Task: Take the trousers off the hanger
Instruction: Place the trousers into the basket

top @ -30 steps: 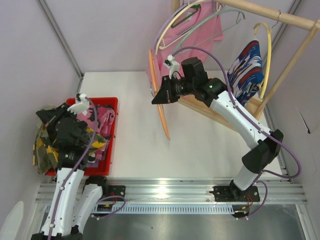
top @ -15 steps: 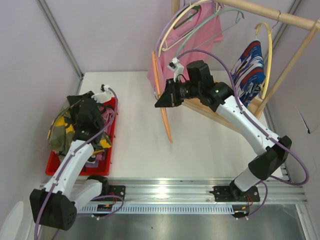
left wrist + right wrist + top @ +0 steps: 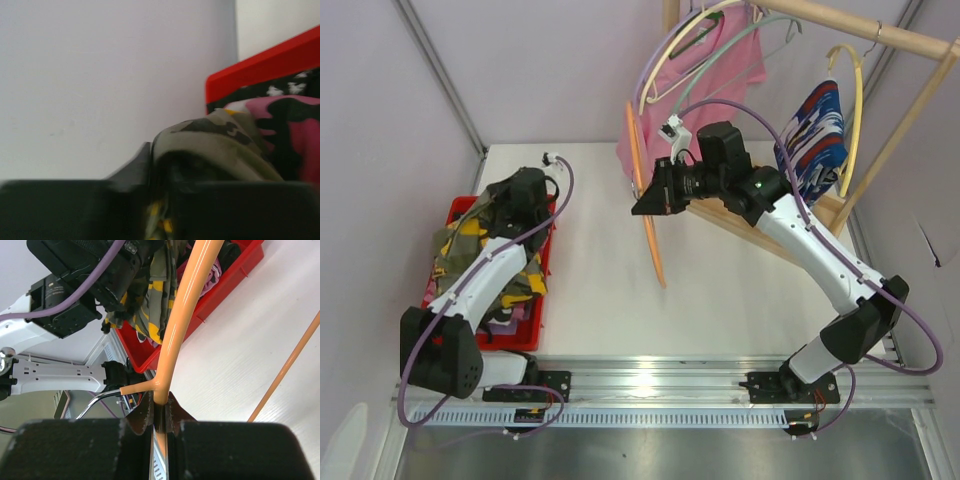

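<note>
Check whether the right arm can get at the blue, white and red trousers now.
Probably not yet: the right gripper is shut on the orange hanger, though the trousers hang close by.

At your left hand (image 3: 159, 165): yellow-olive camouflage trousers (image 3: 215, 137), pink-and-black camouflage trousers (image 3: 295, 130) beside, red bin (image 3: 260, 67). In your right hand (image 3: 159, 410), an orange hanger (image 3: 185, 315).

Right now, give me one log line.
left gripper: shut on yellow-olive trousers over red bin | right gripper: shut on bare orange hanger | blue print trousers: on rack
</note>
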Controlling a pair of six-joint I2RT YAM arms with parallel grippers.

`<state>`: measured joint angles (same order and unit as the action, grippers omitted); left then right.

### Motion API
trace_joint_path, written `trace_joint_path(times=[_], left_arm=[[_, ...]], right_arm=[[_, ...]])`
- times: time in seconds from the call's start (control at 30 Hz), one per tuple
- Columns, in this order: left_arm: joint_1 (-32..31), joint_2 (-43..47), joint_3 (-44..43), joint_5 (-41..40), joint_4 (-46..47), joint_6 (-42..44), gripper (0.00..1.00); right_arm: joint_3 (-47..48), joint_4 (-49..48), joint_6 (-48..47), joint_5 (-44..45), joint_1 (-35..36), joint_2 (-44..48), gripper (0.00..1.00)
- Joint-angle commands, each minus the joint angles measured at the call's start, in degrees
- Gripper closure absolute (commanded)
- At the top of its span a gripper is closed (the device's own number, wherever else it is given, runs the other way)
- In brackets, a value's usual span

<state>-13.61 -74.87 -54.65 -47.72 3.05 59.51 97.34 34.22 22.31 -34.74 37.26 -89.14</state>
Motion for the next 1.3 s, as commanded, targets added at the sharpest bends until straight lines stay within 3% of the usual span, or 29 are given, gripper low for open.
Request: trace_joint_path(times=[0.0,0.07,0.1,0.13,0.17,0.4,0.57,0.8,1.03,1.17,1.27], left_arm=[[-1.42,2.79,-4.93,4.03,-11.18,-13.76,0.68],[-2.39,3.76,-5.72,7.62,-15.51,-18.17,0.45],[-2.65,4.46,-7.73,9.04,-17.62,-23.42,0.28],[-2.83,5.78,-8.53,10.36,-21.99,-25.99,0.18],[-2.92,6.66,-10.11,11.85,-23.77,-28.63,0.01],[-2.39,14.75,-19.61,17.41,-35.20,-50.85,0.01],[6.47,15.90,-25.42,19.59,-47.32,-70.27,0.01],[26.23,23.17,-8.91,30.67,-46.65,-86.82,0.01],[37.76,27.93,3.40,31.12,-49.45,-105.44,0.00],[44.88,30.31,4.82,28.93,-54.63,-111.70,0.01],[45.69,32.94,7.71,29.96,-53.94,-114.26,0.01]], right_arm=[[0.48,-2.23,-0.15,2.66,-0.43,3.54,1.00],[0.57,-2.14,-0.07,2.40,-0.52,3.54,1.00],[0.83,-2.05,-0.16,2.14,-0.43,3.45,1.00],[0.92,-2.14,-0.07,1.96,-0.52,3.45,1.00],[1.01,-2.14,-0.07,1.78,-0.43,3.36,1.00],[1.89,-1.61,-0.68,2.22,1.59,3.54,1.00],[2.15,-1.26,-0.77,3.10,3.52,2.92,1.00],[2.42,-0.82,-1.03,3.28,4.67,2.31,1.00],[4.43,2.16,-2.09,3.28,5.72,0.55,1.00],[7.51,5.24,-2.97,3.72,6.07,-1.38,1.00],[9.71,6.74,-2.88,4.51,6.34,-3.05,1.00]])
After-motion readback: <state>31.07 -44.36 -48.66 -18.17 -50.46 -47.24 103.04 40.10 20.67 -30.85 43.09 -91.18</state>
